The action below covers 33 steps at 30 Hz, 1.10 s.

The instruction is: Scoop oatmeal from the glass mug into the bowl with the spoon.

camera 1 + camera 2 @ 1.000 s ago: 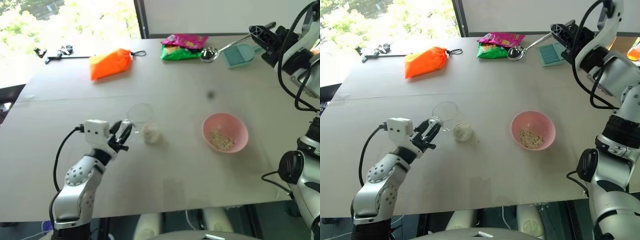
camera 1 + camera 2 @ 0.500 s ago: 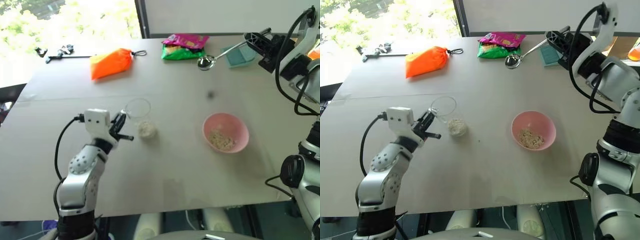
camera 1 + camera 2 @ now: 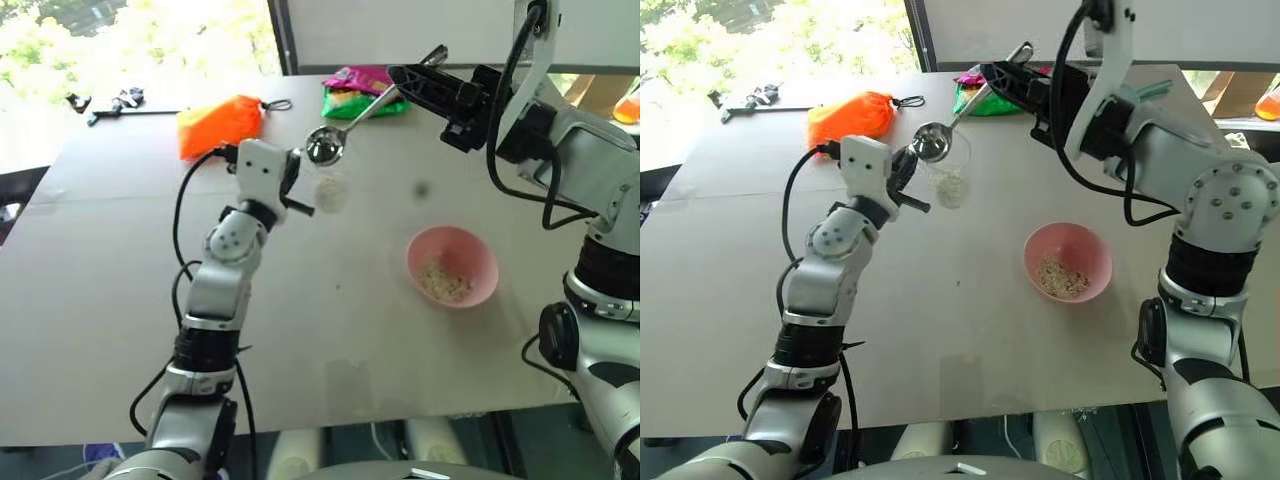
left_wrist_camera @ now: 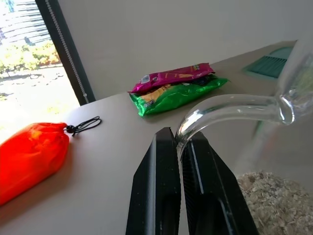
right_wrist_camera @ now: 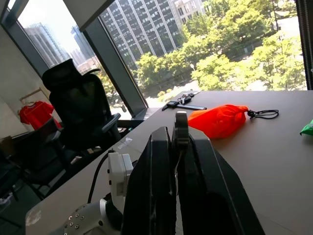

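Lying along the far edge of the table (image 3: 330,330) are an orange pouch (image 3: 218,124) and green-and-pink snack packets (image 3: 362,95), well apart from the pink bowl (image 3: 451,265) (some oatmeal already in it). The glass mug (image 3: 330,190) is clear, with pale flaky oatmeal (image 4: 274,200) in its bottom, and hangs lifted above the table. The left gripper (image 4: 177,147) is clamped tight on the mug's handle. The right gripper (image 5: 177,142) pinches the silver spoon (image 3: 345,128) by its handle, the spoon's oval bowl just over the mug's rim
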### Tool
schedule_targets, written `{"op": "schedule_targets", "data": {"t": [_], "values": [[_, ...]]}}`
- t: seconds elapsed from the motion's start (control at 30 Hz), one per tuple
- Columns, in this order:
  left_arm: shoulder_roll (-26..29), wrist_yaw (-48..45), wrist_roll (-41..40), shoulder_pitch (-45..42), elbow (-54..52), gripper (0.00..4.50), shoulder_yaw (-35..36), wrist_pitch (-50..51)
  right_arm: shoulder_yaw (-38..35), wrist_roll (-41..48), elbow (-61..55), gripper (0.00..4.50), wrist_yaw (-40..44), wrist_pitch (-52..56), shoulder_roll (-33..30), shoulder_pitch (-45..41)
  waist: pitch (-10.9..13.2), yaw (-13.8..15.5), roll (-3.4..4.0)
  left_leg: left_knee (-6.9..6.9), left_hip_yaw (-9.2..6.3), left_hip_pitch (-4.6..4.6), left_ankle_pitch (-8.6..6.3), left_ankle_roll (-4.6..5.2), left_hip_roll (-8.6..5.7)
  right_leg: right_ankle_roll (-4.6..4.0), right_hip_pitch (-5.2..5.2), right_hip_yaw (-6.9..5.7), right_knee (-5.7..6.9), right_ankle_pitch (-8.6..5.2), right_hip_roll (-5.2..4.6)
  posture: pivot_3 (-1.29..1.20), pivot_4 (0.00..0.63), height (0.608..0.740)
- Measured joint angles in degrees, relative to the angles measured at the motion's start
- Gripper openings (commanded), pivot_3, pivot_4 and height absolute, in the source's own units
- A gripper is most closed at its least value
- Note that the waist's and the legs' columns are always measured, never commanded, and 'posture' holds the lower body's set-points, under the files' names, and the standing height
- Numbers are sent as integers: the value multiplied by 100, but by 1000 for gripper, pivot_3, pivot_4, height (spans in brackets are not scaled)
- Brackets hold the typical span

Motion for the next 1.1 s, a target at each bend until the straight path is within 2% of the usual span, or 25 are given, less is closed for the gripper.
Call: {"op": "schedule_targets", "data": {"t": [0.27, 0.47, 0.7, 0.83, 1.0, 1.1], "values": [[-164, 37, 6, -85, 3, 29, 6, 11, 339, -687, -278, 0, 347, -276, -211, -5, 0, 8, 0, -1, -4, -2, 0, 0, -3, 0, 0, -5, -3, 0, -3, 0, 150, 740], [-119, 35, 0, -81, -18, 29, 171, -8, 1, -682, 147, 0, 388, -260, -488, -34, 0, 19, 0, -3, -7, -4, 0, 0, -3, 0, 0, -10, -4, 0, -5, 0, 150, 740], [-170, 69, 9, -116, -18, 29, 189, 24, 192, -778, 17, 0, 449, -160, -448, -32, 0, 5, 0, -3, -6, -5, 0, 0, -3, 0, 0, -10, -6, 0, -5, 0, 150, 740], [-187, 88, 136, -279, -18, 29, 142, 31, 804, -1511, -221, 0, 703, -340, -541, -3, 0, 8, 0, -3, -8, -6, 0, 0, -3, 0, 0, -14, -7, 0, -5, 0, 150, 740], [-210, 131, 463, -465, 0, 29, -105, -12, 2250, -3307, -437, 0, 1336, -1186, -832, 9, 0, 2, 0, -2, -10, -6, 0, 0, -4, 1, 0, -16, -10, 0, -5, 0, 150, 740], [-242, 172, 614, -494, 28, 29, -196, -39, 2744, -4022, -425, 0, 1681, -1597, -810, 135, 0, 3, -1, -3, -12, -6, 0, 0, -3, 0, 0, -17, -9, 0, -5, 0, 150, 740]]}}
